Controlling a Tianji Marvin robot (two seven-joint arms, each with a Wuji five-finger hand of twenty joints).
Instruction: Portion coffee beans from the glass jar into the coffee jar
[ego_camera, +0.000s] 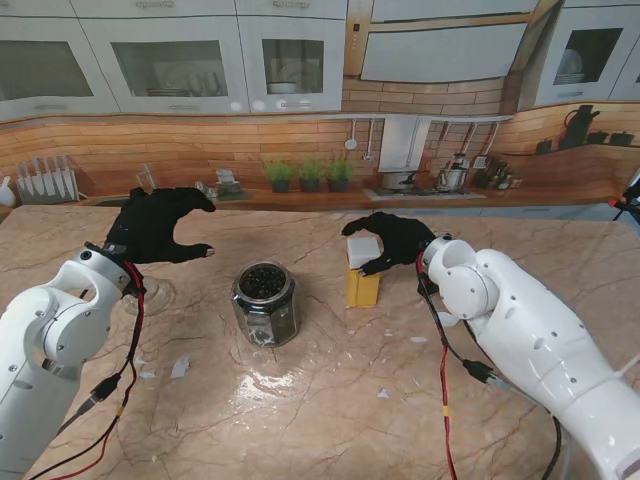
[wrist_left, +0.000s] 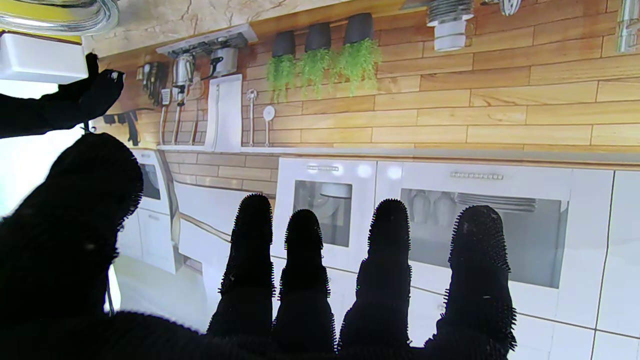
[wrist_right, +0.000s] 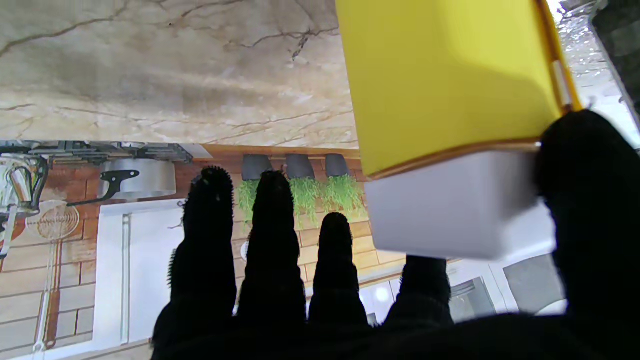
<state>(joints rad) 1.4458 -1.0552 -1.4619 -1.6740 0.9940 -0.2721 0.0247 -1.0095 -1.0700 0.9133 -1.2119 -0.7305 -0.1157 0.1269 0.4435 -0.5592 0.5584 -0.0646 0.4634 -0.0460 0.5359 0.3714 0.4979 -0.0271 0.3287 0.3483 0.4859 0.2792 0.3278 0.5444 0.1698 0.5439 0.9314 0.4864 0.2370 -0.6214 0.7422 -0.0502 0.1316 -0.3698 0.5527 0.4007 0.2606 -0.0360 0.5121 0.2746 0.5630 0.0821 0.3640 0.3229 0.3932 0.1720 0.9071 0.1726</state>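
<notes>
Marble table (ego_camera: 320, 400), unlabeled glass jar (ego_camera: 264, 303); left hand (ego_camera: 155, 226) released, right hand (ego_camera: 395, 240) closing on white-lidded yellow coffee jar (ego_camera: 362, 272).

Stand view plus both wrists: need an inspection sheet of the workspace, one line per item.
Surface: marble table, glare patch near me, nothing wet confirmed.
Job's things: glass jar upright at centre, open, dark beans inside; yellow coffee jar upright to its right, white lid on.
Clutter: small white scraps on the table; clear glass object partly hidden by the left arm.
Robot hands: left robot hand open, raised, holding nothing; right robot hand at the coffee jar's lid, thumb against it, grip not confirmed.
Cables: red and black cables loose along the left arm, another pair along the right.
Surroundings: printed kitchen backdrop.
</notes>
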